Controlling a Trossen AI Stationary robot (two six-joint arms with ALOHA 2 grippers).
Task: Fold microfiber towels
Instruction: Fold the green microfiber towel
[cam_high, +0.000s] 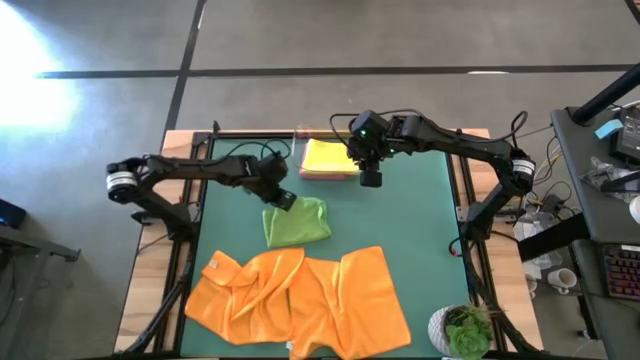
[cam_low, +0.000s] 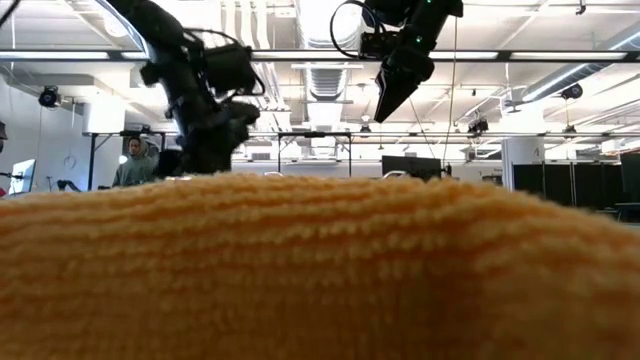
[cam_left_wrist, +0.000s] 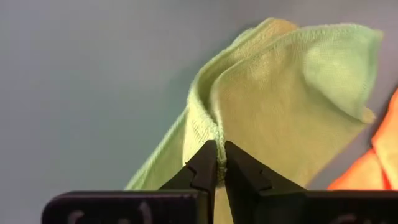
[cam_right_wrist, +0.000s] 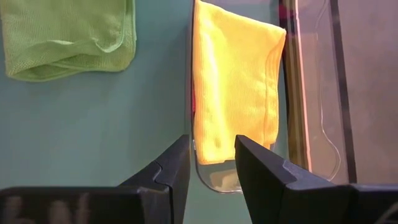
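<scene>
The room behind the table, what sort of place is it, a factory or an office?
Probably a robotics lab or open workshop: bare ceiling ducts and strip lights overhead, a polished concrete floor, and a side desk crowded with cables and gear beside the green work mat.

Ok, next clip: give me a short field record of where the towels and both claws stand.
left claw: shut on an edge of the soft green microfiber towel, mid-table
right claw: open, empty, above the clear plastic tray
folded yellow microfiber towel: in the tray, far edge
two orange microfiber towels: crumpled, unfolded, near edge
pink towel: only a sliver under the yellow one
</scene>
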